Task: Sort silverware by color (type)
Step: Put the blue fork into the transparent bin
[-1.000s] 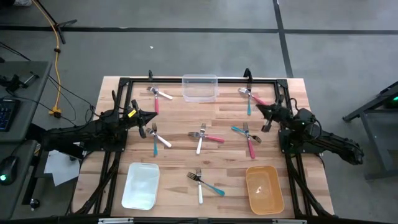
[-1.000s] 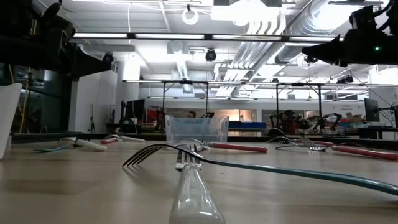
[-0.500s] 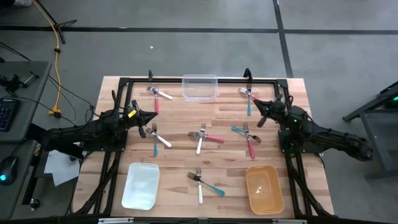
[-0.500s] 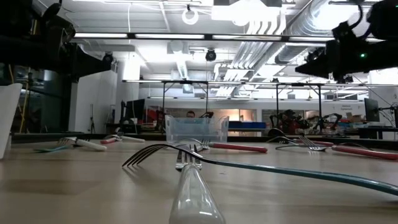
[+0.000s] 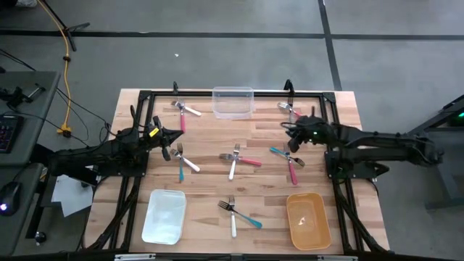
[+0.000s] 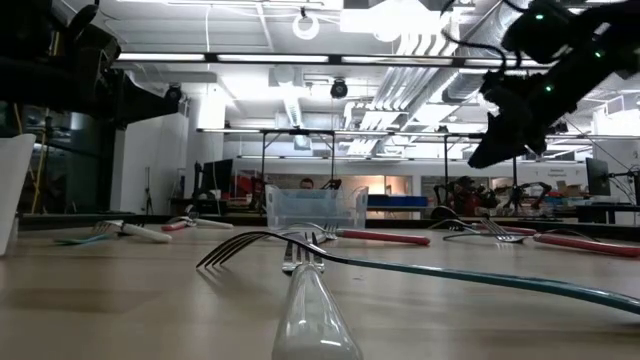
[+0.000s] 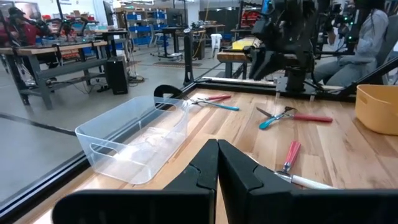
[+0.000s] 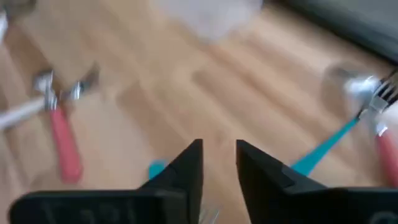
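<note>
Across the wooden surface (image 5: pixel 254 134) the silverware lies in small crossed clusters: forks with silver metal heads and pink-red, teal-blue or white-cream plastic handles. Near the far left corner a pink and a white fork (image 5: pixel 185 110) cross; by the far right corner a teal and a pink fork (image 5: pixel 290 112) lie partly under the right arm. Mid-surface sit a teal-and-white pair (image 5: pixel 183 162), a white-and-pink pair (image 5: pixel 238 160) and a teal-and-pink pair (image 5: pixel 288 159), whose pink handle runs toward the near edge. A white and a teal fork (image 5: pixel 235 212) lie between the white tray (image 5: pixel 164 216) and the orange tray (image 5: pixel 307 220); a clear bin (image 5: pixel 233 102) stands at the far edge.

From table height, that near white handle (image 6: pixel 311 310) points straight at the camera, tines away, with the teal handle (image 6: pixel 480 278) running off to the right.

Right gripper (image 5: pixel 290 133) hovers above the surface between the far-right pair and the teal-and-pink pair; its wrist view shows the jaws slightly apart, holding nothing, with a teal handle (image 8: pixel 323 152) beyond. Left gripper (image 5: pixel 174 138) waits at the left side, its jaws together in its wrist view.
</note>
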{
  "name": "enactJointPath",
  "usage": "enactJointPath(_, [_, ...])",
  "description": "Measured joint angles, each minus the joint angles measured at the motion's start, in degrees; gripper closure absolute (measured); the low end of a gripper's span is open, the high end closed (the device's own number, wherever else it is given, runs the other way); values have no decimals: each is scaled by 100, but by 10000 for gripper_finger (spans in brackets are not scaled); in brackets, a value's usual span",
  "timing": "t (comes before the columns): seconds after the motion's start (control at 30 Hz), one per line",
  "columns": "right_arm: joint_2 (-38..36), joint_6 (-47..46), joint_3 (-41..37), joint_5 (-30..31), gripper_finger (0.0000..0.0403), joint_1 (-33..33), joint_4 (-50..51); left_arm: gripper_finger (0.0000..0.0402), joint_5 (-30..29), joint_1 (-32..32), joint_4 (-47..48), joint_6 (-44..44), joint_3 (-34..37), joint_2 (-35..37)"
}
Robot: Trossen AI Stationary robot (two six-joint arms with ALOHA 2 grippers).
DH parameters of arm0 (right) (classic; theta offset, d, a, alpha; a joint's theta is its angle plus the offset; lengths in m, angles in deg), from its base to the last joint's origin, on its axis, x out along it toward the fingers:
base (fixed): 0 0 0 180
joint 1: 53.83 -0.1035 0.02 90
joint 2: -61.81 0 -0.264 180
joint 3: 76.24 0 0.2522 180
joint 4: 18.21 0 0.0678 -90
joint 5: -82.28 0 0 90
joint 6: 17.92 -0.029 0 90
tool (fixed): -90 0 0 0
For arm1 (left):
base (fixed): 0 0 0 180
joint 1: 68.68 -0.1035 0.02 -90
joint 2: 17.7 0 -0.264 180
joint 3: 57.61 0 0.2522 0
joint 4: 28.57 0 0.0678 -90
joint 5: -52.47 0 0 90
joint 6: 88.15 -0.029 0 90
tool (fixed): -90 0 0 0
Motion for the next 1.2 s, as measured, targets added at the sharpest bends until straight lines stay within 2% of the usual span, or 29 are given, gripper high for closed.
enactJointPath(0.13, [770, -357, 589, -308, 286, -402, 779, 401, 27, 0, 1, 40, 0, -1])
enactJointPath(0.3, [1715, -641, 1003, -612, 284, -899, 1568, 401, 27, 0, 1, 40, 0, -1])
enactJointPath(0.43, [2343, -801, 1048, -914, 284, -1064, 1588, 401, 27, 0, 1, 42, 0, 0])
enactJointPath(0.77, [3322, -862, 1067, -842, 286, -1002, 1304, 401, 27, 0, 1, 44, 0, 1])
enactJointPath(0.9, [3449, -856, 1076, -824, 310, -1000, 1284, 401, 29, 0, 2, 44, 1, -1])
enactJointPath(1.1, [3420, -732, 1065, -827, 382, -1000, 1255, 401, 29, -1, 1, 44, 0, 0])
enactJointPath(1.2, [3420, -695, 1063, -842, 393, -972, 1252, 401, 29, -1, 1, 35, 0, 0])
